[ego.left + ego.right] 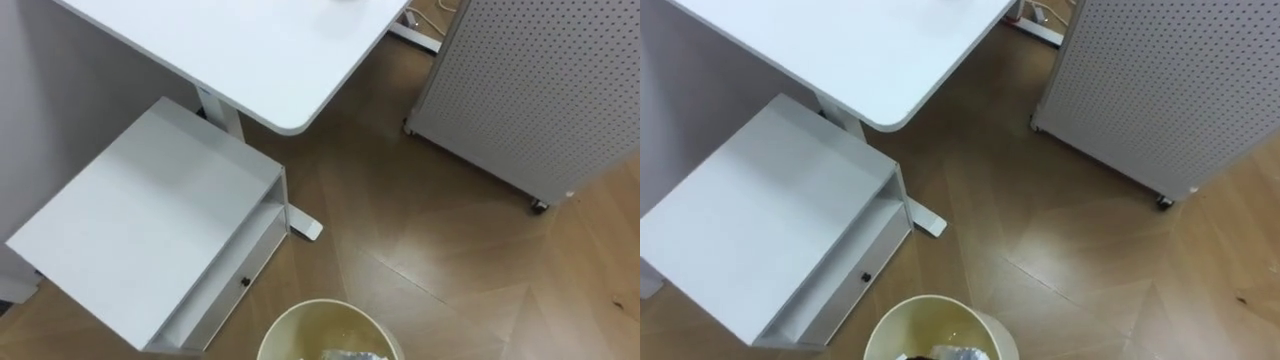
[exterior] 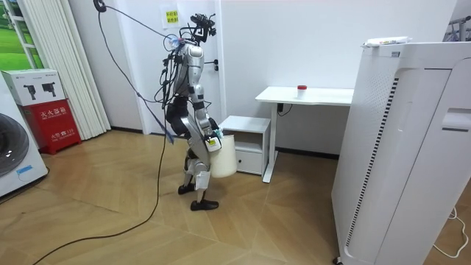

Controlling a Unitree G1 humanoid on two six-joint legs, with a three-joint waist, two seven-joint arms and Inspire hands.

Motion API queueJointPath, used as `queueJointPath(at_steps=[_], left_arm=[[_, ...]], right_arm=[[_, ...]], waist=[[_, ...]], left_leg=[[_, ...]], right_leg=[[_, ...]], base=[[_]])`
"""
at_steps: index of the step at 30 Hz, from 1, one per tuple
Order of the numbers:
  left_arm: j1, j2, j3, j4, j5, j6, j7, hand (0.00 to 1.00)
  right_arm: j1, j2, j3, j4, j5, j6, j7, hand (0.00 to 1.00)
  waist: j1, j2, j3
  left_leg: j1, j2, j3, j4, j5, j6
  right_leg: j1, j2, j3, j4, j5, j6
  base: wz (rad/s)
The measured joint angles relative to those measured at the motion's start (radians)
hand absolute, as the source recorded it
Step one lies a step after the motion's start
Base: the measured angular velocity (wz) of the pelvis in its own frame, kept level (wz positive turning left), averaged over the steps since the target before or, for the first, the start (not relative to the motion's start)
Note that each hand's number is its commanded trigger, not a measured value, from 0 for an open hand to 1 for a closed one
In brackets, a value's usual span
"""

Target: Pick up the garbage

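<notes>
**Wood floor beside a white worktop: bin with garbage at the robot's side**

Wood flooring (image 1: 430,240) runs beneath a white worktop (image 1: 250,50) with a rounded corner. A low white cabinet (image 1: 150,220) with a drawer (image 1: 235,272) stands just beside the worktop's leg. A perforated white panel (image 1: 530,80) on castors stands well apart, at the upper right of the eye views. In the room view the robot stands upright, facing the cabinet. Its right hand (image 2: 213,142) is at the rim of a cream waste bin (image 2: 224,157), which hangs clear of the floor at hip height. That hand is closed on the rim. From above, the bin's round rim (image 1: 330,303) lies at the bottom edge. Crumpled silvery garbage (image 1: 352,354) rests inside it.
</notes>
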Motion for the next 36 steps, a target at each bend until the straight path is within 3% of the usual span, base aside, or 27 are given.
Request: queueJointPath(at_steps=[6, 8, 14, 18, 20, 22, 23, 26, 30, 32, 36], left_arm=[[0.012, 0.008, 0.020, -0.002, 0.027, 0.000, 0.001, 0.00], [0.014, 0.010, 0.029, -0.002, 0.057, 0.000, 0.002, 0.00], [0.029, 0.036, 0.109, -0.022, 0.114, -0.006, 0.003, 0.00], [0.069, 0.067, 0.159, -0.070, 0.131, -0.007, 0.015, 0.00], [0.096, 0.071, 0.183, -0.106, 0.133, -0.010, 0.032, 0.00], [0.133, 0.072, 0.210, -0.146, 0.151, -0.011, 0.055, 0.00], [0.139, 0.072, 0.216, -0.156, 0.156, -0.010, 0.063, 0.00], [0.190, 0.093, 0.261, -0.308, 0.197, -0.011, 0.089, 0.00], [0.236, 0.110, 0.333, -0.432, 0.222, -0.031, 0.137, 0.00], [0.263, 0.122, 0.356, -0.493, 0.232, -0.031, 0.161, 0.00], [0.277, 0.130, 0.411, -0.533, 0.265, -0.033, 0.225, 0.00]], right_arm=[[0.005, -0.008, -0.040, 0.001, -0.026, 0.000, 0.000, 1.00], [0.011, -0.009, -0.054, 0.003, -0.034, 0.000, -0.001, 1.00], [0.030, -0.023, -0.077, -0.002, -0.054, -0.001, 0.002, 1.00], [0.055, -0.033, -0.118, -0.002, -0.056, -0.001, 0.008, 1.00], [0.078, -0.043, -0.140, -0.002, -0.055, 0.000, 0.018, 1.00], [0.110, -0.049, -0.164, -0.002, -0.050, -0.001, 0.029, 1.00], [0.117, -0.049, -0.170, -0.002, -0.046, -0.001, 0.029, 1.00], [0.169, -0.057, -0.233, -0.028, -0.047, 0.000, 0.030, 1.00], [0.225, -0.061, -0.288, -0.061, -0.050, 0.000, 0.029, 1.00], [0.245, -0.062, -0.301, -0.072, -0.055, 0.000, 0.029, 1.00], [0.246, -0.061, -0.312, -0.074, -0.070, 0.002, 0.043, 1.00]], waist=[[0.012, 0.021, 0.0092], [0.027, 0.021, 0.0092], [0.029, 0.020, 0.0086], [0.026, 0.022, 0.0064], [0.027, 0.026, 0.0016], [0.026, 0.029, -0.0124], [0.025, 0.029, -0.0137], [0.022, 0.029, -0.0217], [0.016, 0.029, -0.0397], [0.014, 0.026, -0.0419], [0.028, 0.013, -0.0421]], left_leg=[[0.020, 0.001, -0.002, -0.017, 0.000, 0.000], [0.031, -0.001, 0.005, -0.026, 0.001, 0.000], [0.068, -0.003, 0.010, -0.024, 0.001, 0.000], [0.150, -0.004, 0.013, -0.058, 0.000, 0.000], [0.175, -0.005, 0.013, -0.067, 0.000, 0.000], [0.218, -0.007, 0.018, -0.087, 0.003, 0.002], [0.232, -0.009, 0.018, -0.093, 0.003, 0.002], [0.295, -0.019, 0.018, -0.132, 0.011, 0.002], [0.380, -0.021, 0.022, -0.176, 0.013, 0.003], [0.413, -0.020, 0.028, -0.194, 0.013, 0.003], [0.486, -0.019, 0.102, -0.236, 0.014, 0.003]], right_leg=[[0.020, 0.002, -0.007, -0.019, 0.008, 0.001], [0.023, 0.001, -0.007, -0.018, 0.008, 0.001], [0.054, -0.002, -0.006, -0.016, 0.007, 0.001], [0.138, 0.001, -0.009, -0.049, 0.005, 0.006], [0.164, 0.000, -0.010, -0.055, 0.005, 0.007], [0.200, 0.001, -0.002, -0.069, 0.007, 0.011], [0.211, 0.001, -0.001, -0.070, 0.006, 0.012], [0.267, 0.001, 0.004, -0.090, 0.005, 0.018], [0.345, 0.004, -0.005, -0.124, 0.004, 0.024], [0.374, 0.007, -0.005, -0.137, 0.005, 0.026], [0.394, 0.011, -0.005, -0.139, 0.010, 0.027]], base=[[0.00], [-0.06], [-0.03], [-0.02], [0.00], [-0.06], [-0.05], [0.00], [-0.01], [-0.09], [-0.47]])
